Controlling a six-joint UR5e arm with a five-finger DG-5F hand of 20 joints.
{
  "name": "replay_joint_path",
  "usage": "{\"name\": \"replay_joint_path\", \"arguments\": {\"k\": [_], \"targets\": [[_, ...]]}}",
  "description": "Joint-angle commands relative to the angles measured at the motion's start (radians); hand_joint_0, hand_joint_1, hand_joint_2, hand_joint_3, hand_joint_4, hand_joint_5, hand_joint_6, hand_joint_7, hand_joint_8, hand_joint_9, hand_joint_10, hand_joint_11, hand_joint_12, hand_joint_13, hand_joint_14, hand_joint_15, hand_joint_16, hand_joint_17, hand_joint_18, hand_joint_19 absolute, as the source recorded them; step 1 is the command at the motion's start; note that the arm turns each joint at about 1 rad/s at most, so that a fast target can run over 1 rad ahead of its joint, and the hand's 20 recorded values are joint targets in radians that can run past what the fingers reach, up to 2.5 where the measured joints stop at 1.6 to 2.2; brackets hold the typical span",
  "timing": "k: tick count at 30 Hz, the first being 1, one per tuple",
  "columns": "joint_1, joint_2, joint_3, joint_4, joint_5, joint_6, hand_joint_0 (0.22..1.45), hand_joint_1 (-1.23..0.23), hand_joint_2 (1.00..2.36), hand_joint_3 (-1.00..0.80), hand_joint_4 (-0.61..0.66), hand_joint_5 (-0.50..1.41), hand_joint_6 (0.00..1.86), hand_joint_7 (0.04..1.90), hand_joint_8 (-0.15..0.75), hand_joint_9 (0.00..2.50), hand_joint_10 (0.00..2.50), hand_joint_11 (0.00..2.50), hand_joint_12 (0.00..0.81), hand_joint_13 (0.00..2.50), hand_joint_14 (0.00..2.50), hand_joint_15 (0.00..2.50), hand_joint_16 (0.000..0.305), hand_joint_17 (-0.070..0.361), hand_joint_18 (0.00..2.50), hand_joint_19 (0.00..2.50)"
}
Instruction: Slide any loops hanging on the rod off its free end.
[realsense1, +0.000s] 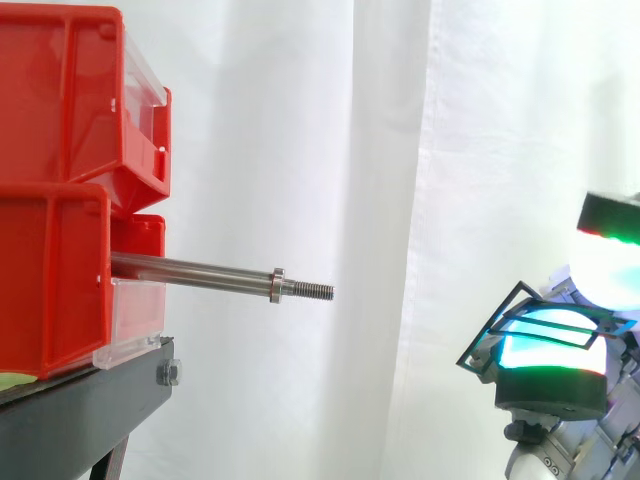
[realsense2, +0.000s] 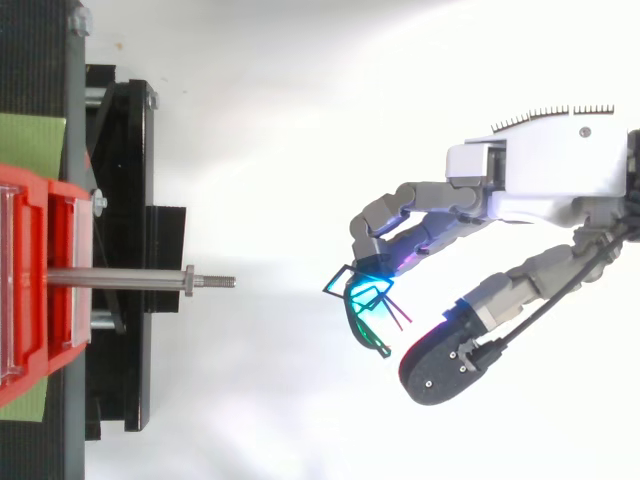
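At the left, out of the stacked red plastic bins (realsense1: 60, 100) on the black bench (realsense1: 90, 400), the bare silver metal rod (realsense1: 200, 272) pokes out level towards the right. A small collar nut (realsense1: 277, 285) sits just short of its threaded free end (realsense1: 312, 291), and nothing hangs on the rod. Over on the right, well clear of that tip, is the grey robot hand (realsense2: 540, 170), and it has the thin dark wire loop (realsense2: 337, 278)! From above, the fingers (realsense2: 395, 215) are bent and bunched together at their cyan-glowing pads, with the loop caught among them and jutting out towards the rod. The thumb (realsense2: 440, 365) stands apart below. From the side, the loop frames a glowing pad, lower than the rod, with the white curtain (realsense1: 300, 150) behind it all.
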Motion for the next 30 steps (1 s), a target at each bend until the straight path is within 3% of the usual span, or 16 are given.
{"name": "replay_joint_path", "arguments": {"k": [1,10,30], "targets": [[0.001,0.001,0.000,-0.002,0.002,-0.002,0.64,-0.74,1.00,-0.50,0.15,-0.16,0.67,1.34,0.252,0.67,0.00,0.03,0.289,0.53,0.00,0.00,0.044,0.100,0.52,0.09],[-0.001,0.001,0.000,-0.003,-0.004,0.000,0.68,-0.85,1.01,-0.39,0.14,-0.19,0.75,1.26,0.253,0.65,0.00,0.04,0.291,0.54,0.00,0.00,0.044,0.100,0.53,0.08],[0.001,0.004,0.002,-0.003,0.002,0.003,0.72,-0.93,1.00,-0.50,0.12,-0.20,0.76,1.22,0.226,0.60,0.00,0.03,0.283,0.51,0.00,0.00,0.044,0.099,0.53,0.03]]}}
